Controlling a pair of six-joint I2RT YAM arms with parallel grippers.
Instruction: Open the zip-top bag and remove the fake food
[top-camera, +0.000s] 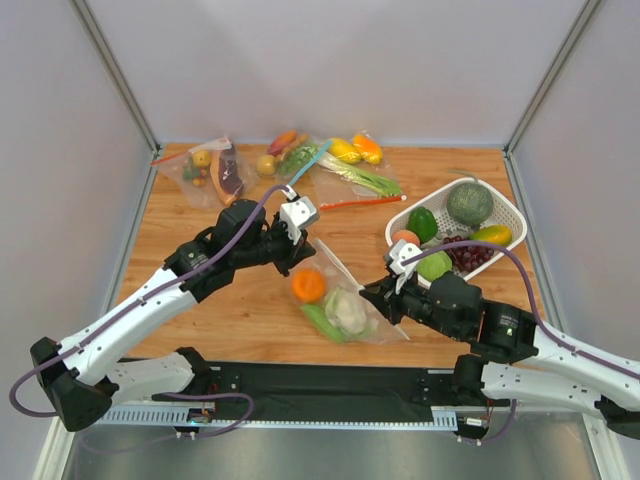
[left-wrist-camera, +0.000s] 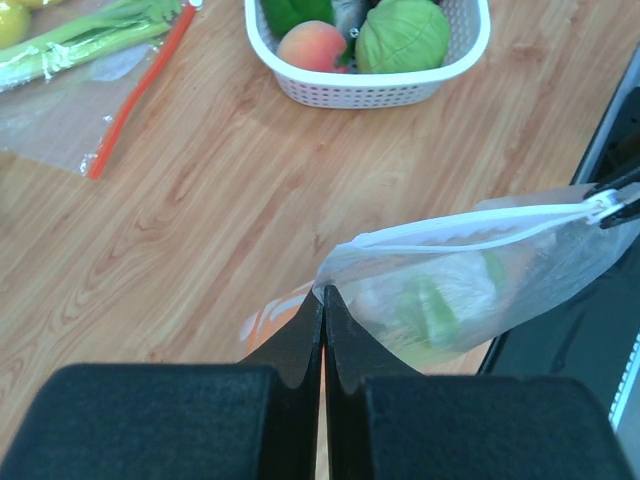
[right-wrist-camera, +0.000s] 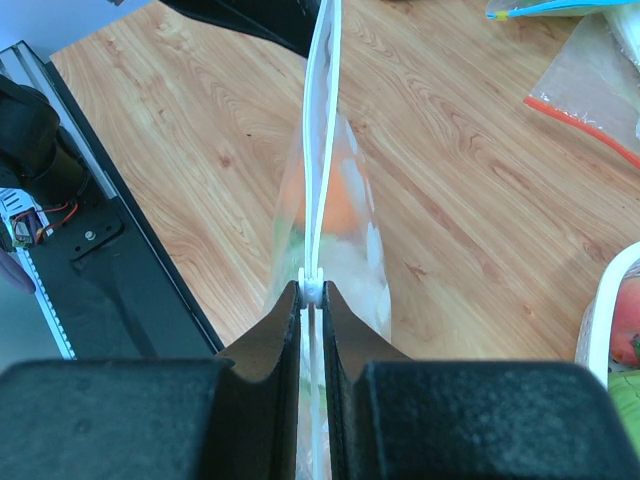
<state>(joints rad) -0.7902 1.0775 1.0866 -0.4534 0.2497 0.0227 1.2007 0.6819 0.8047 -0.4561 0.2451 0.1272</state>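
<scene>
Well left of the white basket (top-camera: 512, 212), the left gripper (left-wrist-camera: 322, 298) is clamped on one end of the zip-top bag (top-camera: 350, 290). The bag stretches toward the basket, holding the orange (top-camera: 308, 285), cauliflower (top-camera: 349, 311) and green piece (top-camera: 321, 322). Nearest the basket, the right gripper (right-wrist-camera: 313, 293) pinches the zip slider (left-wrist-camera: 604, 204). If the left grip slips off the thin plastic, the bag would probably drag along with the slider instead of opening. A tilt could spill the food.

White basket (left-wrist-camera: 370, 92) cut off by the wrist view's top edge, orange (left-wrist-camera: 262, 325) mostly hidden behind the left gripper (left-wrist-camera: 322, 298), cauliflower (left-wrist-camera: 455, 285) and green piece (left-wrist-camera: 425, 312) blurred through the zip-top bag (left-wrist-camera: 540, 255), its right end in view past the right gripper (right-wrist-camera: 312, 292), contents of the far-left bag (top-camera: 200, 170) too small to tell
</scene>
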